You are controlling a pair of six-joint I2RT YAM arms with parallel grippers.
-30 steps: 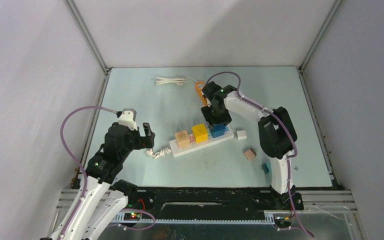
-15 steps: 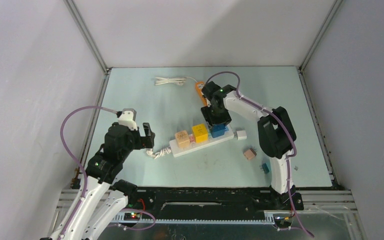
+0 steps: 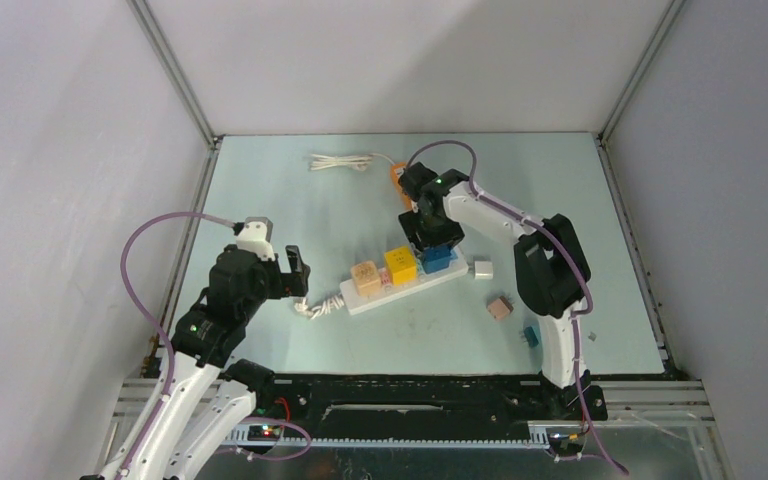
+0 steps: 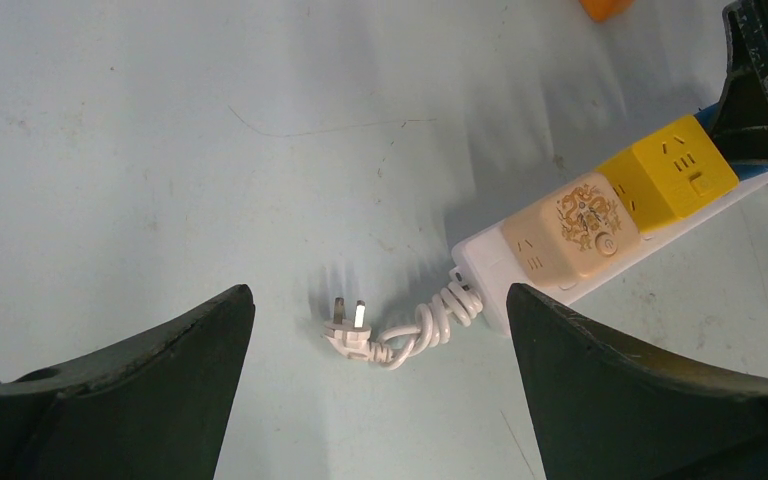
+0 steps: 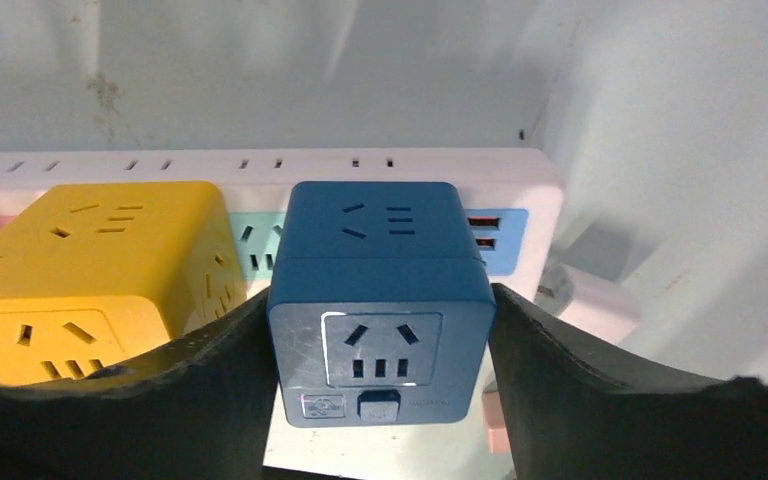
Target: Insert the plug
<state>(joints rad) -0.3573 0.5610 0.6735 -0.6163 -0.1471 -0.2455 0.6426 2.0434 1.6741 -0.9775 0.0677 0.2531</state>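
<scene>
Blue cube plug sits on the right end of the white power strip, which lies slantwise at mid-table. Top view: a yellow cube and a beige cube stand on the strip to its left. The right gripper is down over the blue cube plug. The left gripper hangs near the strip's left end, over its coiled cord. A white block and a tan block lie on the table, right of the strip.

Left wrist view: both fingers are spread wide with nothing between them. The cord plug lies on the table below, its two pins bare.

Right wrist view: the blue cube plug stands upright on the strip, just beside the yellow cube. The fingers flank it closely, one on each side. Whether they press on it or merely stand against it cannot be told.
</scene>
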